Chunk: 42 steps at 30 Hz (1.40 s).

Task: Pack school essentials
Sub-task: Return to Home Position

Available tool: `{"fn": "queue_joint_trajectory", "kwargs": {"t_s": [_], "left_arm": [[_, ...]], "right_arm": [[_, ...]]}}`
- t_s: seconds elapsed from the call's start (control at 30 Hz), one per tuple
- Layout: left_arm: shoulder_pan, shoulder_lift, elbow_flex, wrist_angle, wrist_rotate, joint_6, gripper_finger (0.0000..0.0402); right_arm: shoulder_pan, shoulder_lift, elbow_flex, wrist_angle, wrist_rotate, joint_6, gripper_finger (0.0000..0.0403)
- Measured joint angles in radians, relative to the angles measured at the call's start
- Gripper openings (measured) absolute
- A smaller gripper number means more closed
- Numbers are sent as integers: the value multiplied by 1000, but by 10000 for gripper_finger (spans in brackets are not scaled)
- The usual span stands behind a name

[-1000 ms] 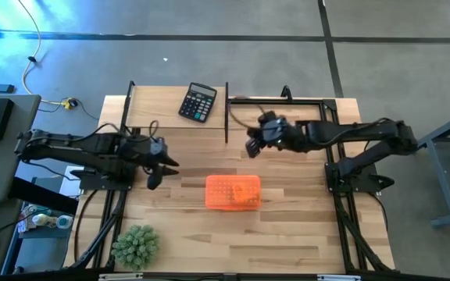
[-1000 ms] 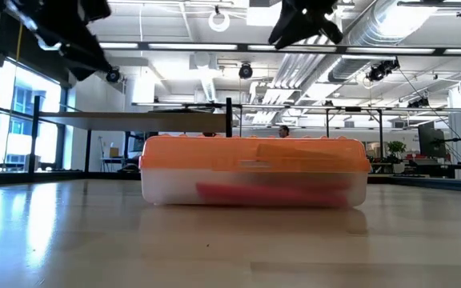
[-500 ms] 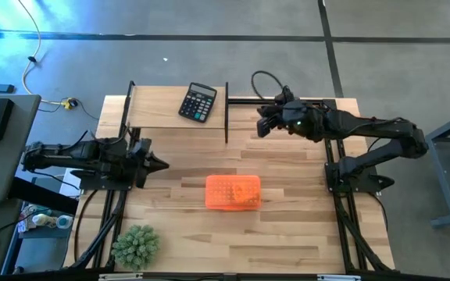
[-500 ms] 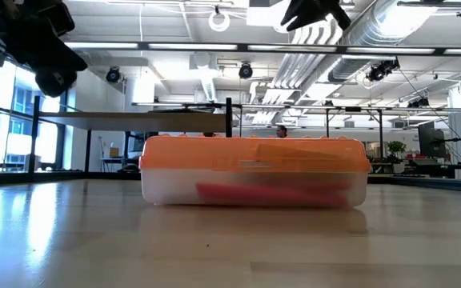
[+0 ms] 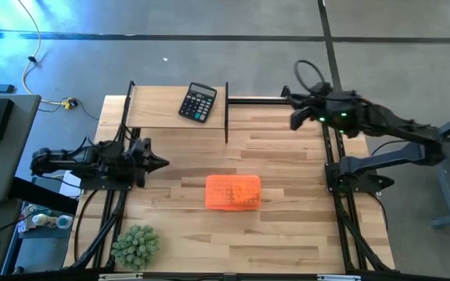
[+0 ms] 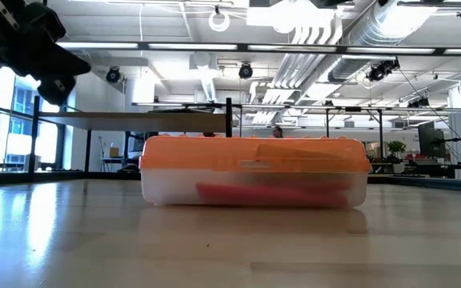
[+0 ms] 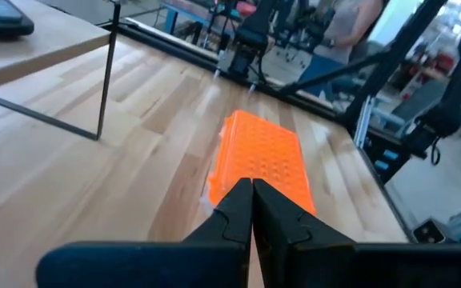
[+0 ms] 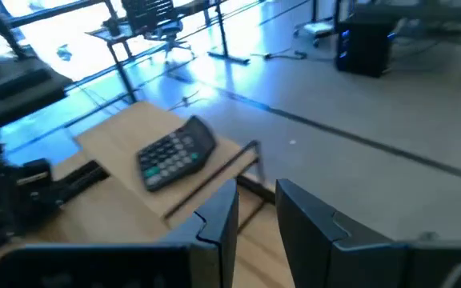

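wooden planks made the table, and the orange-lidded box lay shut near its middle, touched by nothing, with its long side running across from one arm to the other. the left claw was clenched on nothing and hung by the left edge, pointing at the middle; the box lay just ahead of it and a little toward the front, so this arm was the nearer one. the right claw was over the far right corner, well apart from the box, its fingers parted with a gap and holding nothing. i judged the packing done, so the next move needed only that both arms fold away without bumping the box. the high view showed only the lid's top. the low view showed the lid down all along and a red shape inside the clear bottom half. the right wrist view saw the black calculator on its shelf, not the box.
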Motion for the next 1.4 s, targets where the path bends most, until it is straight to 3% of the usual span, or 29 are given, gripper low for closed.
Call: {"fn": "queue_joint_trajectory", "kwargs": {"t_s": [0.37, 0.5, 0.67, 0.9, 1.13, 1.4], "left_arm": [[0, -12, -116, 170, 16, -83, 0], [0, -12, -115, 180, -13, -67, 0], [0, -12, -115, 180, -34, -93, 0], [0, -12, -115, 178, -35, -135, 0], [0, -12, -115, 178, -35, -135, 0], [0, -13, -115, 178, -35, -135, 1]], "right_arm": [[0, -219, -4, -296, 106, 18, 78], [0, -301, -112, -305, 111, 39, 78], [0, -438, -321, -208, 54, 78, 78], [0, -591, -572, 3, -93, -29, 78], [1, -714, -791, 145, -133, 6, 78], [1, -842, -1000, 317, -272, 20, 78]]}}
